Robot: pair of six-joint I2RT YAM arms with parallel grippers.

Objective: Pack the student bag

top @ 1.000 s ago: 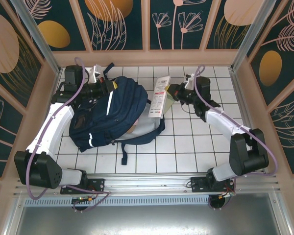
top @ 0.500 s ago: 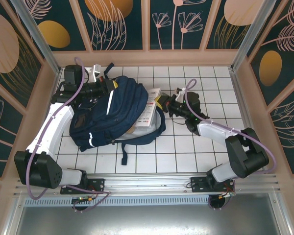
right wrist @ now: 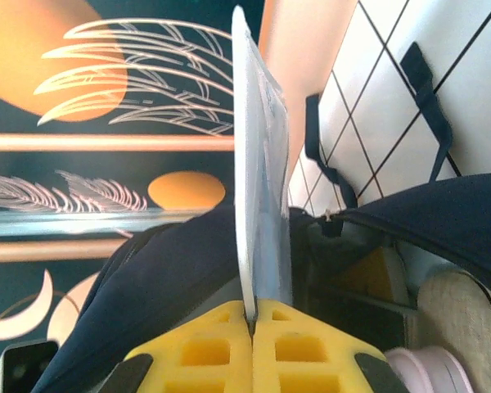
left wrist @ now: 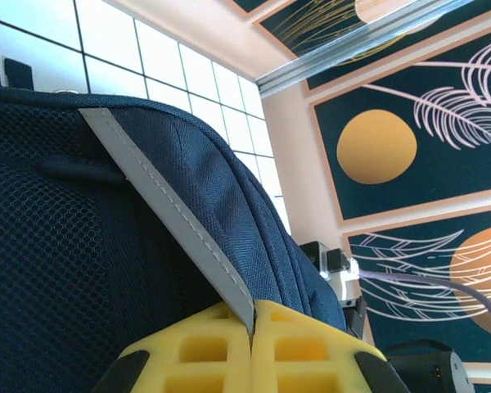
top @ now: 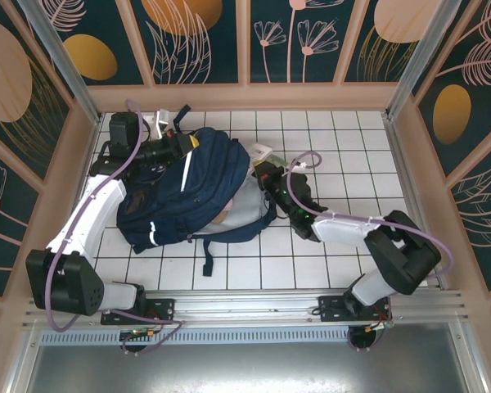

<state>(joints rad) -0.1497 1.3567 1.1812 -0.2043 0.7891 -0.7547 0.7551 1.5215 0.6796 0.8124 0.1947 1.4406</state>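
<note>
As the left hand [left wrist: 252, 332] pinches the student bag [top: 192, 180], the right hand [right wrist: 251, 323] grips a packet [right wrist: 262, 180] at its opening.

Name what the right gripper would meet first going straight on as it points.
The right gripper would probably meet the student bag, its flat packet leading into the opening; depth is unclear.

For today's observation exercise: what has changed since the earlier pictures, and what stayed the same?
The right pincer, gripping the booklet, carried it left to the opening of the bag. The left pincer kept hold of the stripe on the bag, which stayed put.
</note>
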